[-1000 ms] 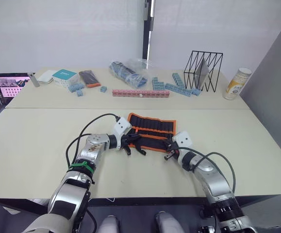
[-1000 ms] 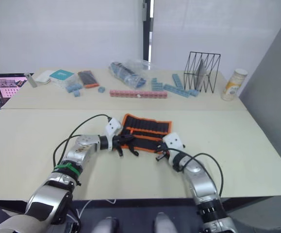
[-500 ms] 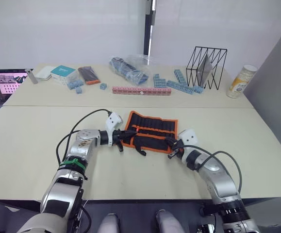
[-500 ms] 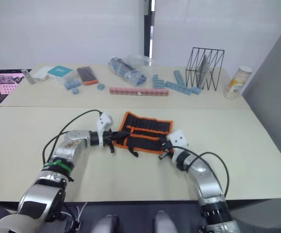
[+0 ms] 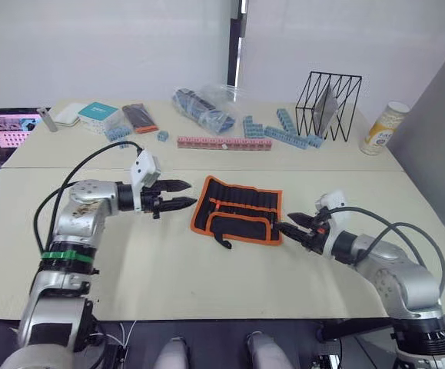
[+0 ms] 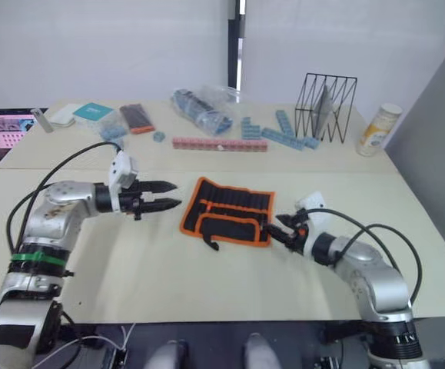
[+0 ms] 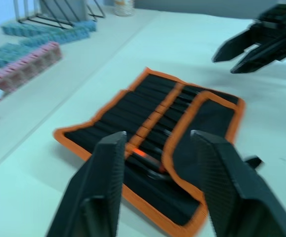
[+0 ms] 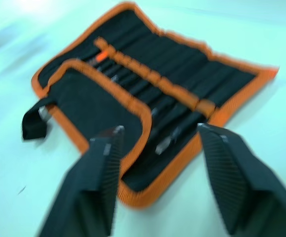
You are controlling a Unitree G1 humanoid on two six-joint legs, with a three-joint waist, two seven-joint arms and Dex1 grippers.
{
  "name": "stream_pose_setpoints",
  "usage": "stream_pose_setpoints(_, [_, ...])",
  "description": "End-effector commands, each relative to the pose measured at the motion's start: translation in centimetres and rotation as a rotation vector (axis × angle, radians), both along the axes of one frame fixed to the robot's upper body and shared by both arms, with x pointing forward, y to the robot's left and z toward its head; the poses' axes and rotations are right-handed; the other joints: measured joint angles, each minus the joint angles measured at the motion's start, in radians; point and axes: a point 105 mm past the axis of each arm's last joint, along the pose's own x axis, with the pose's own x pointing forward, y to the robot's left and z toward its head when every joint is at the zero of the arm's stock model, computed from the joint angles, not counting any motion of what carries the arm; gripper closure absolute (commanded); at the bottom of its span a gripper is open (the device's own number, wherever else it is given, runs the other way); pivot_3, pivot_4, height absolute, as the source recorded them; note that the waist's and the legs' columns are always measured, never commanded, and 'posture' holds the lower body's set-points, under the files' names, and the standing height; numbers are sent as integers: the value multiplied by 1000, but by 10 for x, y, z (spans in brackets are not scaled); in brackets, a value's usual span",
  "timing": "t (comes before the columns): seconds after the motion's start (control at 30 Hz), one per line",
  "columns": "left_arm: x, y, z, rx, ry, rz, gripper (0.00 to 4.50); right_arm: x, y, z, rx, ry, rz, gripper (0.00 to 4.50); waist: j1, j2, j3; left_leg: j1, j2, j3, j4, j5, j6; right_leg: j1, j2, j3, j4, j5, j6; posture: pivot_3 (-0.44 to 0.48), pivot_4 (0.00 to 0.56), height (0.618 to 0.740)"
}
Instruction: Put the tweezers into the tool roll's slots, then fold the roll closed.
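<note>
Tweezers (image 8: 167, 140) sit slotted in the half-folded tool roll (image 5: 237, 209); my grippers (image 5: 177, 194) (image 5: 289, 228) gape empty, more folding left.

no legible text, labels, brands or numbers anywhere on the table

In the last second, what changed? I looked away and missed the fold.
Both grippers drew back from the tool roll: the left gripper out to the robot's left, the right gripper to its right, both open and empty, no longer touching it. The roll's near flap is now folded over the slots, tweezers tucked inside. The roll's far part is flat as before.
</note>
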Motion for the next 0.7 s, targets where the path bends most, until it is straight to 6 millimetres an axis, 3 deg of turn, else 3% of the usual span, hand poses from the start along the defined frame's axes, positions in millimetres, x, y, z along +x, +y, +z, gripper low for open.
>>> stream_pose_setpoints(0.03, [-19,1,11,39,-6,-78,687,-3,-7,4,63,64,-35,586,1,0,0,0,0,0,0,0,0,0,0,0,0,-1,-1,0,150,740])
stream_pose_setpoints(0.1, [-24,4,10,66,-10,-74,47,-2,-8,1,109,111,-55,2,1,0,0,0,0,0,1,0,0,0,0,0,0,-1,-2,0,150,740])
stream_pose_setpoints(0.47, [-34,7,-4,104,8,-41,14,-11,4,-16,201,322,-60,0,2,0,0,-1,0,0,1,0,0,0,0,0,0,-1,-1,0,150,740])
stream_pose_setpoints(0.7, [-28,5,-6,119,6,-36,14,6,20,-26,169,360,-63,0,-6,0,0,1,1,2,1,0,0,0,0,0,0,-1,-2,0,150,740])
